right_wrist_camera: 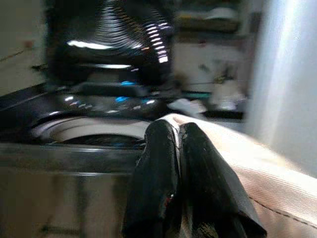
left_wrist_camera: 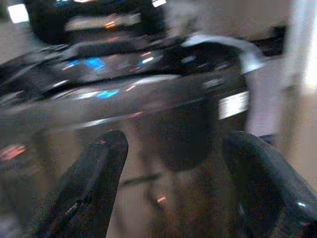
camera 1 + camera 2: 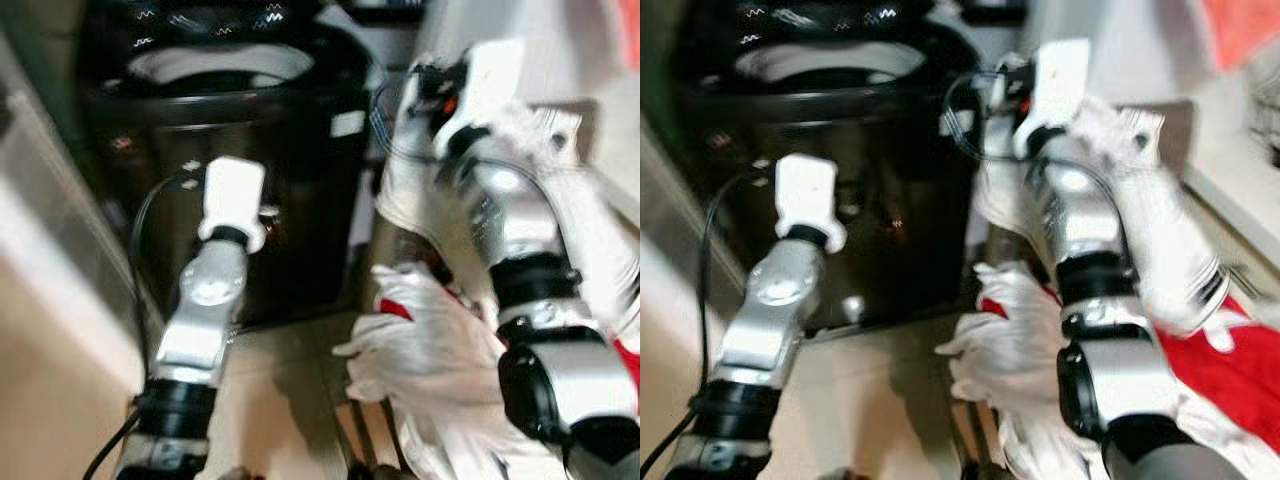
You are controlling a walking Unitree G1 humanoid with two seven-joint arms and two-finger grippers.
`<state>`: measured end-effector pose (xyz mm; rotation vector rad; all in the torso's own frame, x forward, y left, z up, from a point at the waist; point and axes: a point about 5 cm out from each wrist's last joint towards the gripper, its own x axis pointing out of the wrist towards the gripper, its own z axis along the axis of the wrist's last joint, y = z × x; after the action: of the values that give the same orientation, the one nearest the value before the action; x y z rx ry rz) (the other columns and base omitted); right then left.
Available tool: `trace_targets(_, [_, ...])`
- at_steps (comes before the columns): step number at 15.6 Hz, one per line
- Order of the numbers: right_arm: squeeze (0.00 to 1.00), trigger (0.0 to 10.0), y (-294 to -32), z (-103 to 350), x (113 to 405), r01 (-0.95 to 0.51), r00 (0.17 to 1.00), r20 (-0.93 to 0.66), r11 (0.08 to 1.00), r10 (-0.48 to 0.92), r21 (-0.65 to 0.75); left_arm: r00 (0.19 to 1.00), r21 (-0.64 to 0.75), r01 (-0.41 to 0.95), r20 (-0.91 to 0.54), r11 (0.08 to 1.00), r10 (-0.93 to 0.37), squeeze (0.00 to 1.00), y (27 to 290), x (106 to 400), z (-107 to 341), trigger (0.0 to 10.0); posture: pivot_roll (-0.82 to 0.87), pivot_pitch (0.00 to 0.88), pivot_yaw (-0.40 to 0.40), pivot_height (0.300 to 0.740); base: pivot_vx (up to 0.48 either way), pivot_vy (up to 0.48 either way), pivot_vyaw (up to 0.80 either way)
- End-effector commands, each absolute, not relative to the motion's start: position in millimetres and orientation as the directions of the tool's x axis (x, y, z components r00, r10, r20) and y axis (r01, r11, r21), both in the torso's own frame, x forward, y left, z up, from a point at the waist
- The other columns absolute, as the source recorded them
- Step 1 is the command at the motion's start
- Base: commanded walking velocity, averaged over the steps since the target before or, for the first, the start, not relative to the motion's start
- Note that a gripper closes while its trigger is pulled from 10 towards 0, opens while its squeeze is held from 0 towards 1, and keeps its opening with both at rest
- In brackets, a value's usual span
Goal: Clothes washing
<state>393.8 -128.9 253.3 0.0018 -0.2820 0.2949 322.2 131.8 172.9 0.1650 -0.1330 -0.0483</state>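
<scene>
While pinching ribbed cloth (image 1: 257,173), right end effector (image 1: 179,144) raised.

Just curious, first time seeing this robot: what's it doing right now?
Right gripper shut on white cloth garment, lifted beside black top-loading washer. Left gripper open, facing washer front. White and red laundry pile below.

Left tool (image 2: 171,188) agape, right tool (image 1: 179,144) clamped.

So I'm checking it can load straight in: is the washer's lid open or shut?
Open. The washing machine shows its pale drum opening uncovered, with the lid raised behind it.
</scene>
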Motion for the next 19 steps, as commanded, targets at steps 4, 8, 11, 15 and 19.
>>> trace_targets(4, [0.00, 0.0, -126, 266, 393, -0.272, 0.896, 0.334, 0.957, 0.291, -0.103, 0.991, 0.200, 0.033, 0.124, 0.979, -0.058, 0.00, 129, 324, 173, 10.0, -0.03, 0.000, -0.048, 0.740, 0.000, 0.000, 0.75])
trace_targets(8, [0.00, 0.0, -124, 264, 394, -0.238, 0.897, 0.336, 0.955, 0.286, -0.177, 0.990, 0.235, 0.055, 0.116, 0.970, -0.084, 0.00, 126, 324, 171, 10.0, -0.03, 0.000, -0.047, 0.740, 0.000, 0.000, 0.18])
trace_targets(11, [0.00, 0.0, -125, 256, 394, -0.240, 0.905, 0.317, 0.956, 0.283, -0.171, 0.989, 0.245, 0.056, 0.122, 0.968, -0.088, 0.00, 126, 324, 172, 10.0, -0.02, 0.000, -0.048, 0.740, 0.000, 0.000, 0.00])
trace_targets(15, [0.00, 0.0, -114, 258, 391, -0.248, 0.874, 0.360, 0.937, 0.325, -0.245, 0.981, 0.234, 0.066, 0.162, 0.970, -0.105, 0.00, 126, 322, 178, 10.0, -0.02, 0.000, -0.043, 0.740, 0.219, 0.180, 0.00])
trace_targets(19, [0.00, 0.0, -115, 277, 392, -0.218, 0.845, 0.424, 0.934, 0.326, -0.283, 0.979, 0.240, 0.064, 0.175, 0.969, -0.108, 0.00, 125, 321, 180, 10.0, -0.02, 0.000, -0.042, 0.740, 0.336, 0.343, 0.00])
